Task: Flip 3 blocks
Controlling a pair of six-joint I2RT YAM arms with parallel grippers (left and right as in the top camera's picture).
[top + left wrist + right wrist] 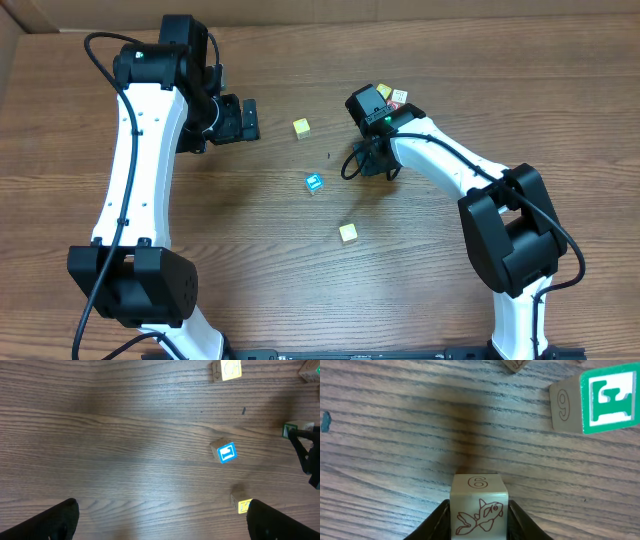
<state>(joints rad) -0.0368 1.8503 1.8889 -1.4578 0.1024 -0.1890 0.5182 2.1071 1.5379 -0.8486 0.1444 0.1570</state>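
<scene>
Fish-marked block [479, 505] sits at the bottom edge of the right wrist view, between the fingers [437, 522] of my right end effector [479, 522]. They are clamped on both its side faces, as far as the cropped frame lets me judge. A green-framed block [600, 402] stands apart at upper right. Procedure: confirm a centred, square grip; lift just clear of the bench [380, 435]; roll the wrist until another face is up; set the block down flat; release.

Left wrist view: my left end effector [160, 525] is spread wide and empty. The blue-framed block [226, 453] lies ahead on bare wood, with the pale yellow block [226, 369] beyond it.

Overhead: my right end effector works just beside the cluster of blocks [392, 95], so direct the roll away from it. My left end effector hangs well apart from every block.
</scene>
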